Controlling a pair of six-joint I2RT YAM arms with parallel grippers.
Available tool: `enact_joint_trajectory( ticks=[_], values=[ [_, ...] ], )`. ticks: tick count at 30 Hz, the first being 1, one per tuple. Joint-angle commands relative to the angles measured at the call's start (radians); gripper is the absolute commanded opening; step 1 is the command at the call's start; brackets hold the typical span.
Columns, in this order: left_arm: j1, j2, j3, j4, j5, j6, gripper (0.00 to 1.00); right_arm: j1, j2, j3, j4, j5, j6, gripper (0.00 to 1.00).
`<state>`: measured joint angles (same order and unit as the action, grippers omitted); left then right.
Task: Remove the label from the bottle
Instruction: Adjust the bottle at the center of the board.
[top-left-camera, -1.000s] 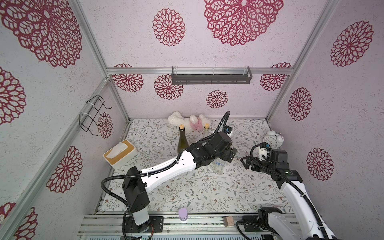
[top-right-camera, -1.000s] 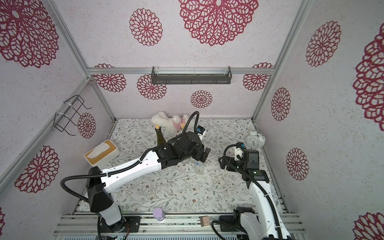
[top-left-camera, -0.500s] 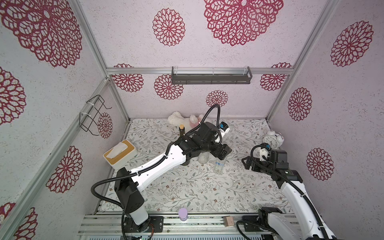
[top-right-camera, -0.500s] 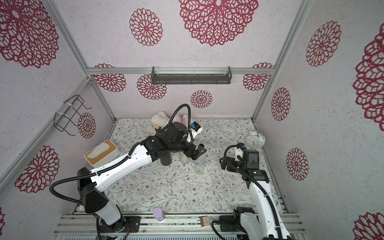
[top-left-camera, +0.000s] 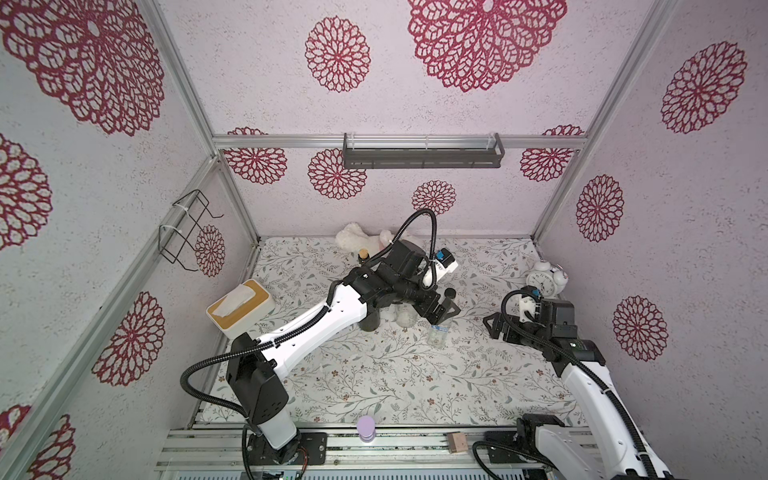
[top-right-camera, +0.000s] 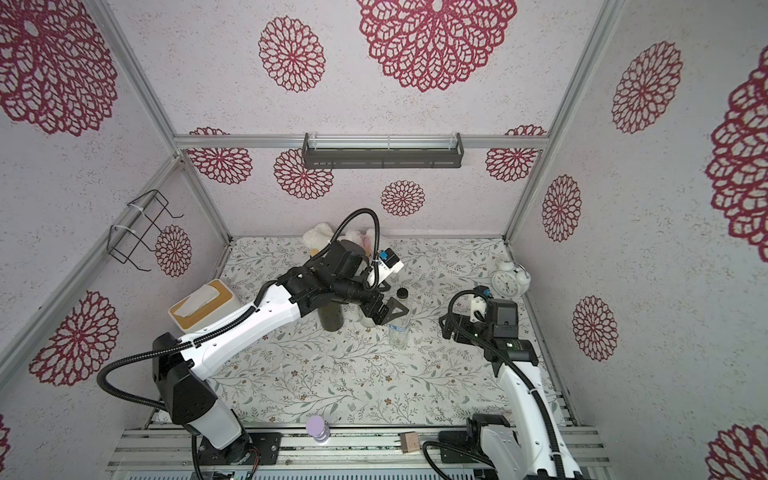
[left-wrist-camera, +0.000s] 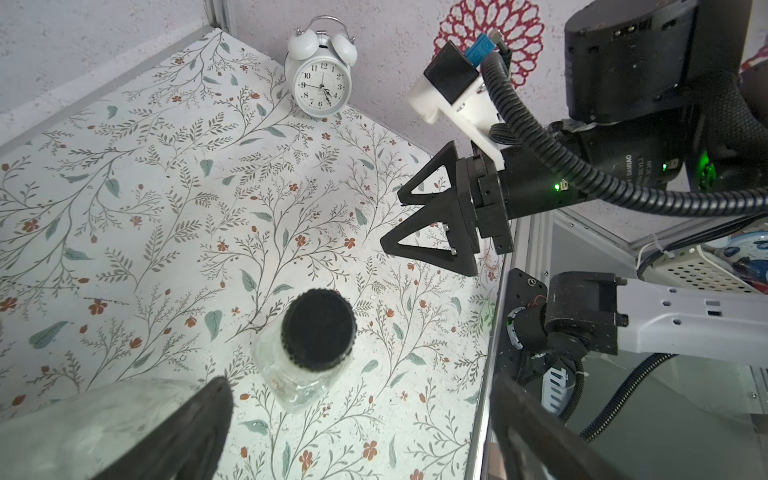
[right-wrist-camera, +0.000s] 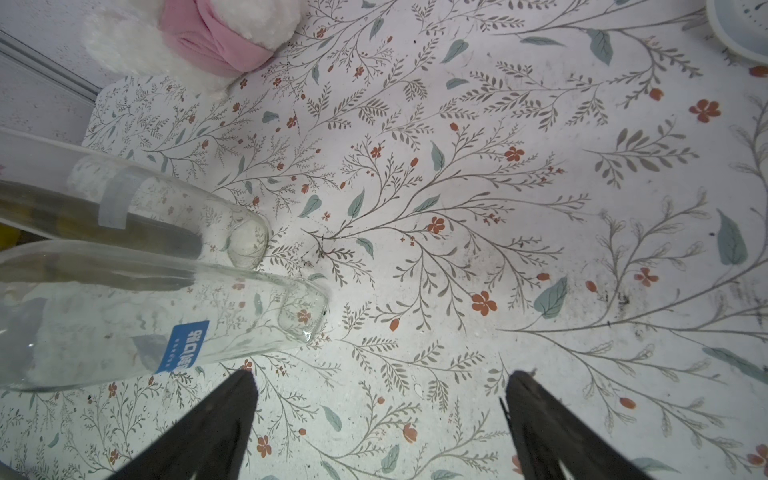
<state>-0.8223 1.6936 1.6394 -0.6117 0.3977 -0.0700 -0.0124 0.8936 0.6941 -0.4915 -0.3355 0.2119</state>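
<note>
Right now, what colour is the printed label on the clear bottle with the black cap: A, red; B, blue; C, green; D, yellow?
B: in the right wrist view the label stuck on the side of the clear bottle is blue with white print.

A glass bottle (left-wrist-camera: 309, 365) with a black cap (left-wrist-camera: 319, 328) stands upright on the floral tabletop (left-wrist-camera: 166, 187), just ahead of the left gripper (left-wrist-camera: 359, 386), whose jaws are spread wide and touch nothing. Another glass vessel (left-wrist-camera: 83, 424) sits beside one finger. Farther off, the right gripper (left-wrist-camera: 392, 221) hangs with jaws apart, and a white clock (left-wrist-camera: 322, 85) stands by the wall.
</note>
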Motion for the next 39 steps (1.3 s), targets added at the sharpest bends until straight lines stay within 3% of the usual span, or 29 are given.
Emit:
enact_joint_trajectory(
  ticks=[1,16,39],
  values=[
    [0.007,0.024,0.028,-0.006,0.018,0.041,0.99,-0.004,-0.014,0.011,0.007,0.01,0.013,0.96],
    [0.018,0.142,0.107,-0.01,0.007,0.075,0.95,-0.004,-0.01,0.007,0.009,0.013,0.009,0.96],
    [0.023,0.195,0.131,0.016,0.012,0.064,0.65,-0.004,-0.012,0.008,0.004,0.016,0.006,0.96]
  ],
)
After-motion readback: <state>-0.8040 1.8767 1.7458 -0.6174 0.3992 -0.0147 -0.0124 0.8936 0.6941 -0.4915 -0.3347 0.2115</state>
